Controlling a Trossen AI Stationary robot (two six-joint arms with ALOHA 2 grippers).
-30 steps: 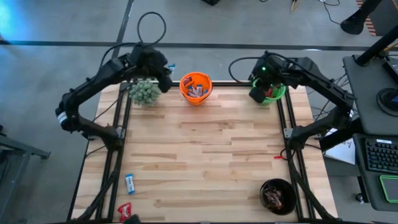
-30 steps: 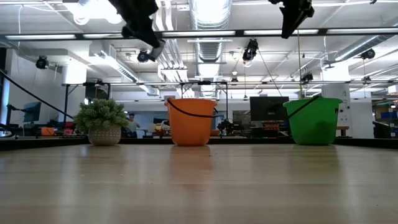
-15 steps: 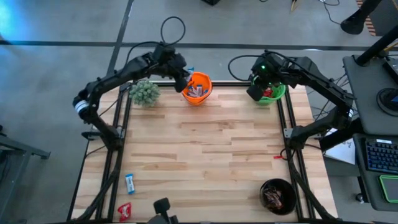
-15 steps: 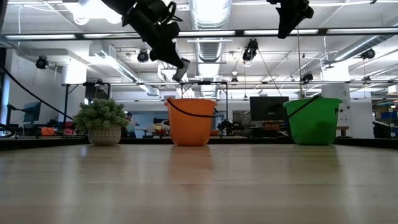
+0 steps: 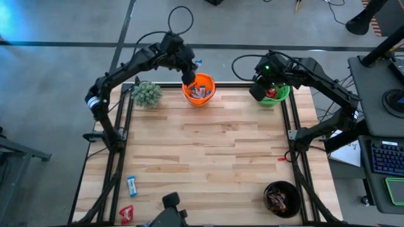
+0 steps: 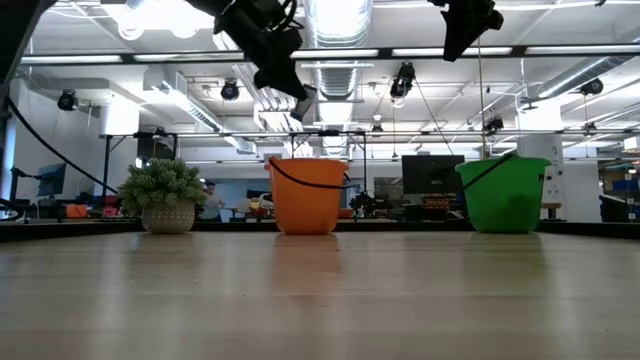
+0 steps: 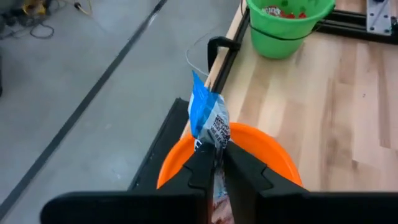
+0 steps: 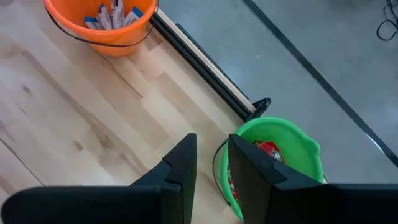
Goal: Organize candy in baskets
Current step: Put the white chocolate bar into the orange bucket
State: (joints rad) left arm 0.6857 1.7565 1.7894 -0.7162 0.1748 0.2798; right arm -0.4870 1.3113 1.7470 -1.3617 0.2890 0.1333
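wooden table (image 5: pixel 208 157) on a grey concrete floor, bright ceiling lights in the low view.
left gripper (image 7: pixel 216 163) clamps a blue candy (image 7: pixel 208 118) over the orange basket (image 5: pixel 199 89); right gripper (image 8: pixel 210 163), slightly parted, by the green basket (image 5: pixel 275 94).

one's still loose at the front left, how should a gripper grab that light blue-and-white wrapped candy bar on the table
Come straight down on the light blue-and-white wrapped candy bar and pinch across its narrow middle, fingers on its two long sides. It lies flat on the wooden table, apart from the red wrapped candy.

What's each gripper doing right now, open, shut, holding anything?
Left gripper: shut on a blue-and-white candy, above the orange basket.
Right gripper: fingers slightly apart, empty, above the green basket.
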